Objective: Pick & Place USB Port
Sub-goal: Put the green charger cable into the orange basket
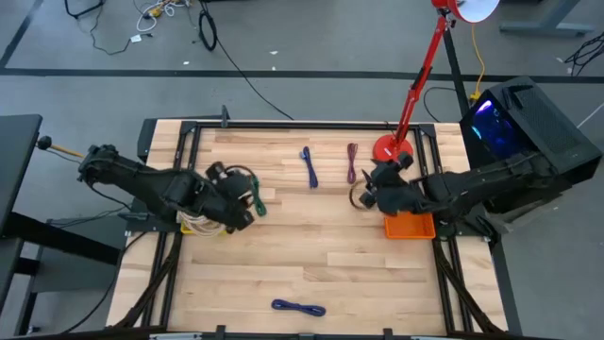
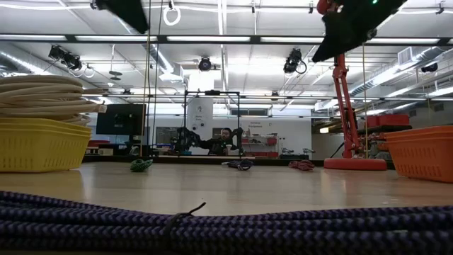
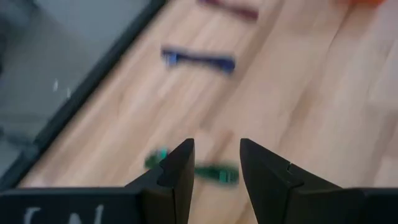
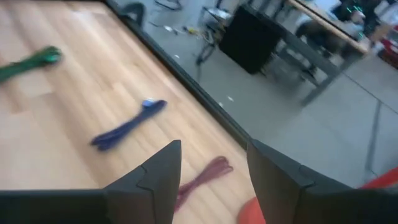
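Wood table (image 1: 321,255), green cable (image 3: 217,174) beyond open left fingers (image 3: 180,177)

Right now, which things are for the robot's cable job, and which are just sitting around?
For the job: green cable, two blue cables, maroon cable, yellow basket, orange basket, both open grippers.

Just around: red lamp, computer case.

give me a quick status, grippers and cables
Left gripper open above green cable. Right gripper open, empty, near orange bin. Blue cable and maroon cable on table, nothing blocking.

Green cable (image 1: 259,203) bundled, flat on table.
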Controlling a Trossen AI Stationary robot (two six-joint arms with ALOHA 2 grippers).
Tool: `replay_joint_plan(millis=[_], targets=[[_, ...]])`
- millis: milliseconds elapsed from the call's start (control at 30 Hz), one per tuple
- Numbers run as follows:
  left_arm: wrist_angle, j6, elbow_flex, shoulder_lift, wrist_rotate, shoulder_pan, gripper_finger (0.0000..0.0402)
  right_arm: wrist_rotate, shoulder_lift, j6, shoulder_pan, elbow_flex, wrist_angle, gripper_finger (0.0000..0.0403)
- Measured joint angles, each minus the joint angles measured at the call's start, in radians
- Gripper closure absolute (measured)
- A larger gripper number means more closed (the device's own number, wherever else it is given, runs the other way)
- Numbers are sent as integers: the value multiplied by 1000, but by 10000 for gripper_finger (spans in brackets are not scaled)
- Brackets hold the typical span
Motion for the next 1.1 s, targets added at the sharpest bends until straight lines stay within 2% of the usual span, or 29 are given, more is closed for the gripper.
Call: replay_joint_plan(millis=[133, 300, 467, 633, 733, 833, 900, 967, 1100], targets=[[172, 164, 0, 0, -33, 35, 271, -108, 2, -52, -119, 0, 62, 218], [313, 277, 0, 0, -31, 58, 273, -341, 48, -121, -274, -17, 177, 218], [372, 341, -2, 0, -31, 58, 273, -505, 97, -164, -382, -136, 424, 218], [376, 355, -2, 1, -29, 58, 273, -583, 138, -141, -458, -246, 555, 218], [376, 353, -2, 2, -24, 58, 273, -600, 145, -139, -486, -294, 630, 218], [374, 346, -2, 35, 5, 69, 273, -667, 142, -137, -495, -315, 680, 218], [352, 350, -2, 80, 54, 95, 273, -721, 140, -137, -487, -315, 714, 218], [306, 342, -3, 136, 57, 123, 273, -763, 140, -137, -472, -315, 747, 218], [259, 325, -3, 245, 113, 211, 273, -806, 140, -145, -423, -315, 827, 218]])
